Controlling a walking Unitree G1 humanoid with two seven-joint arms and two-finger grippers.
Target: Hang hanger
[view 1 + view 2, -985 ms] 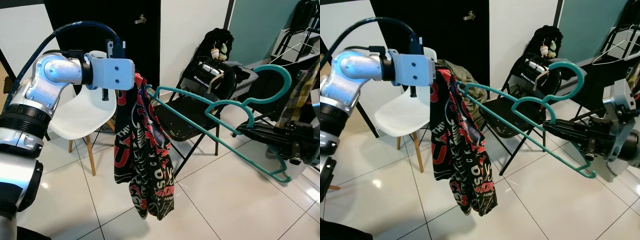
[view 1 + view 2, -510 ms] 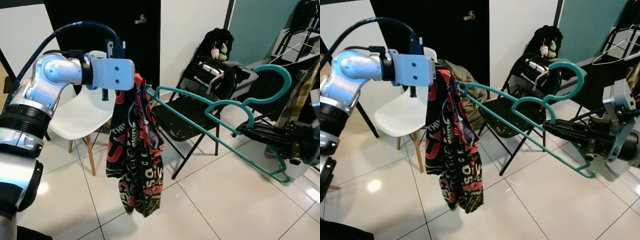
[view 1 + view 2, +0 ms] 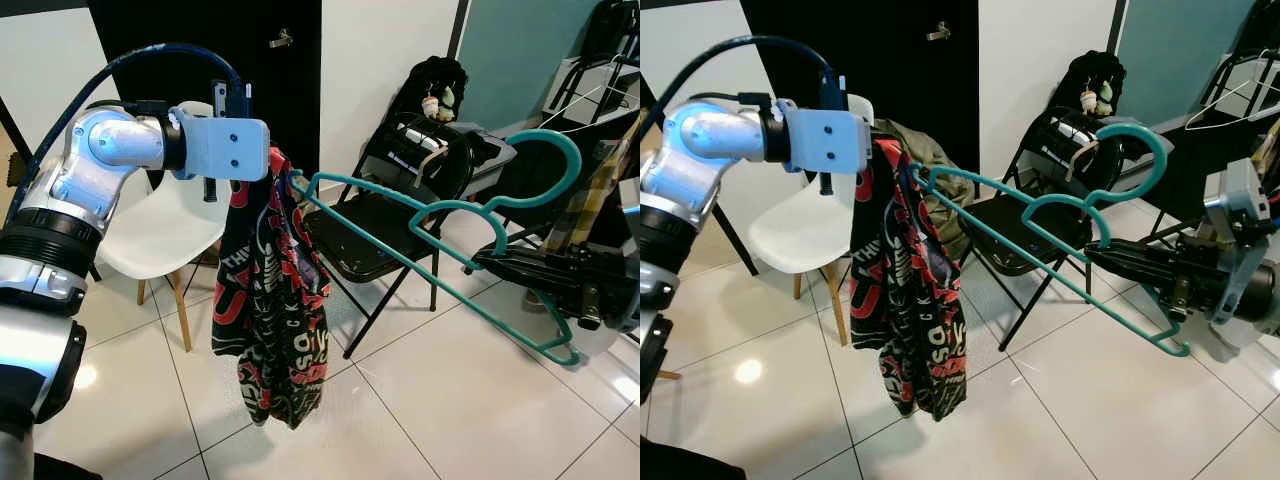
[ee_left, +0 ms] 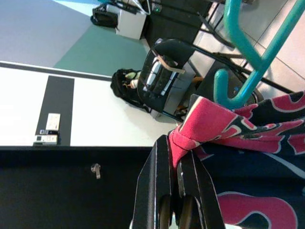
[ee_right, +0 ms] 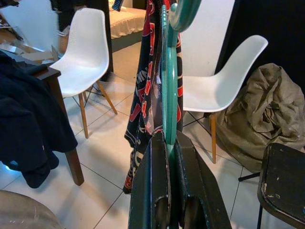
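Note:
A teal plastic hanger [image 3: 440, 250] is held tilted in mid-air, its hook [image 3: 560, 160] pointing up at the right. My right gripper [image 3: 492, 262] is shut on the hanger just below the hook, as the right wrist view shows [image 5: 167, 143]. A black and red printed garment [image 3: 270, 310] hangs from my left gripper beside the hanger's far left tip. My left gripper [image 4: 175, 151] is shut on the garment's red edge [image 4: 200, 124] beside that tip, at about chest height.
A black folding chair [image 3: 400, 210] with a bag on it stands behind the hanger. A white chair [image 3: 160, 235] stands at the left, in front of a black door [image 3: 210, 50]. A drying rack with clothes [image 3: 600, 150] is at the far right. White tiled floor lies below.
The garment's lower part has swung left and risen slightly; it hangs more bunched now. Both arms and the hanger have barely moved.

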